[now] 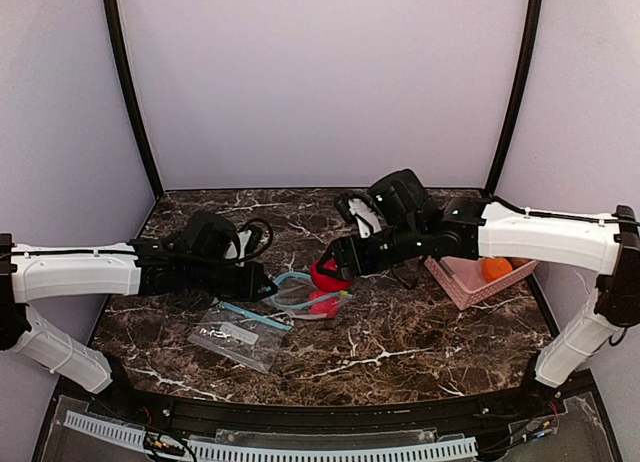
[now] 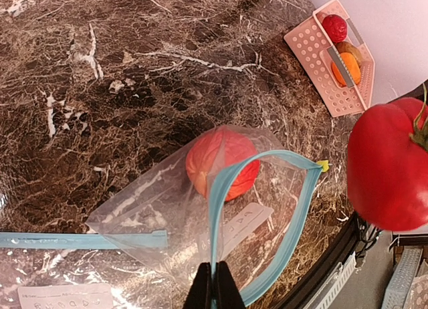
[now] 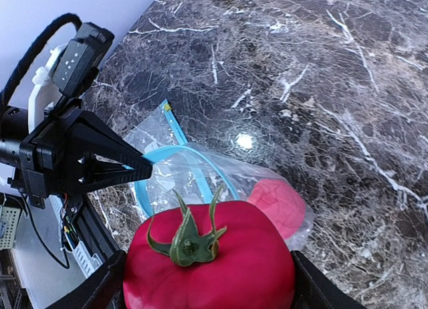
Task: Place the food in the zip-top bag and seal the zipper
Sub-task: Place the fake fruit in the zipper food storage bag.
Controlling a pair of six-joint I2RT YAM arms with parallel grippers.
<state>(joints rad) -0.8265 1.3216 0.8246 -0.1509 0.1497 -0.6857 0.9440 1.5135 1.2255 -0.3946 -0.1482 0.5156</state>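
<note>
Checking in from the remote desk: my left gripper (image 1: 266, 286) is clamping down tight on the zipper (image 2: 215, 209), pinching the teal strip right at the rim. That's propping the bag (image 2: 154, 215) up so its mouth is gaping in a loop near the middle of the table (image 1: 420, 332). My right gripper (image 3: 208, 285) is squeezing a tomato (image 3: 221, 269) between its fingers, stem pointing up at the wrist cam. It's hanging at about 12 o'clock from the bag mouth in the top view. I can't tell whether it's brushing the plastic. One red piece (image 2: 221, 163) is already sitting inside the bag, down at the closed end. Over at 3 o'clock the pink basket (image 2: 314, 55) is holding an orange piece (image 2: 348, 69), a brown piece (image 2: 346, 48) and another red one (image 2: 335, 27), all lined up. At roughly 7 o'clock from the open bag a spare bag (image 1: 238, 334) is lying flat with its own teal strip, just beside the first one. Both arms are reaching in toward the centre from opposite sides.
</note>
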